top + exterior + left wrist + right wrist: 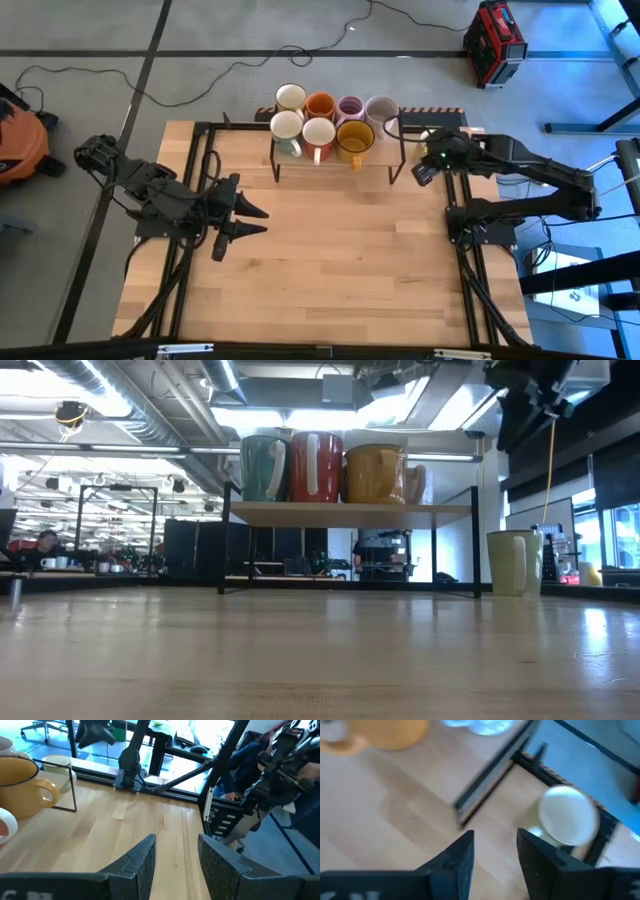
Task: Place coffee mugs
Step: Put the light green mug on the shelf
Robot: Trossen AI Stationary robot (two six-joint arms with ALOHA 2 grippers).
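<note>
Beside rack post: cream mug (right gripper above, jaws open); left gripper open.

overhead, table-level, two wrist views

On the light, pale-grained wooden table, a black-framed rack carries my mugs: a cream mug, an orange mug, a lilac mug and a pale grey mug along the far row, a teal mug, a red mug and an amber-yellow mug along the near row. To the rack's right stands another cream mug, which looks faintly greenish from table height. My left gripper and right gripper are both black. A red case sits on the grey floor beyond.
</note>
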